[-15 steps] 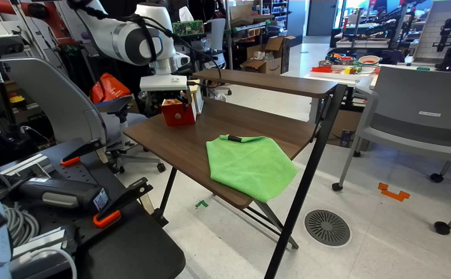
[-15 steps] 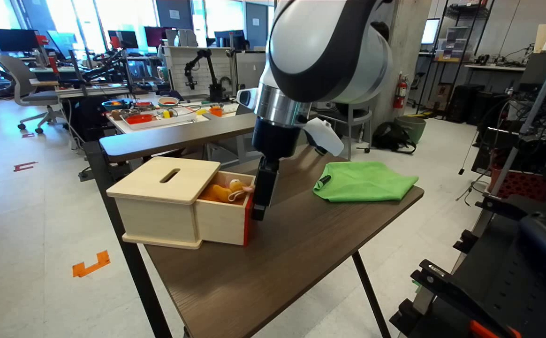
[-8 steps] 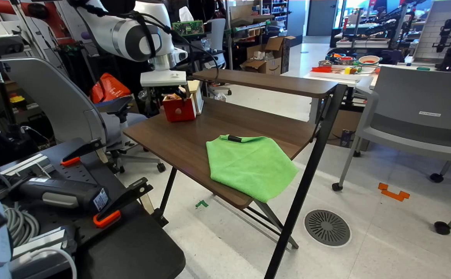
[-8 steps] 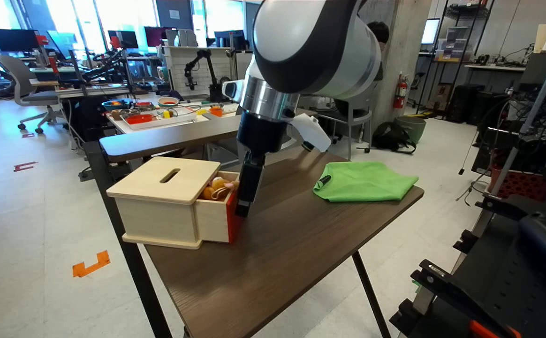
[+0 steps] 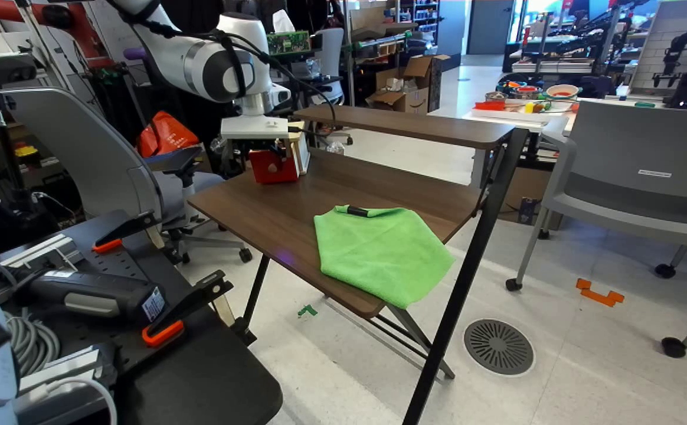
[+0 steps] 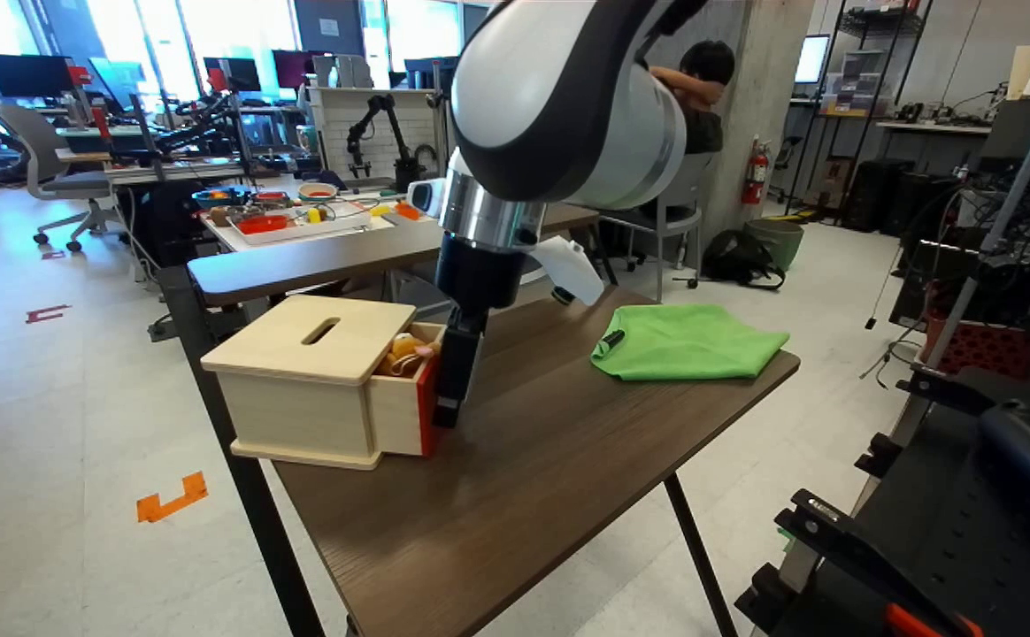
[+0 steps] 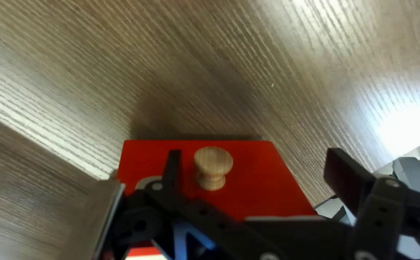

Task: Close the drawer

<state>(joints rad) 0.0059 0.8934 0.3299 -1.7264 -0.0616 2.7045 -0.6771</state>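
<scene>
- Drawer (image 6: 395, 420): part-open from its box (image 6: 294, 411), left on the surface (image 6: 497, 495) in both exterior views; seemingly light, stiff wood.
- Tool (image 7: 255, 155): jaws apart, at the red front (image 7: 253, 180).
- Best hold: round knob (image 7: 213, 160); to close, press front squarely.

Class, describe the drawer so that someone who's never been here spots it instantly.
On the brown table sits a pale wooden box. From one side juts the drawer; unlike the plain box, its front is red with a round wooden knob.

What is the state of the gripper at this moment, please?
Gripper: open, jaws wide apart in the wrist view, holding nothing; the drawer knob is not gripped.
</scene>
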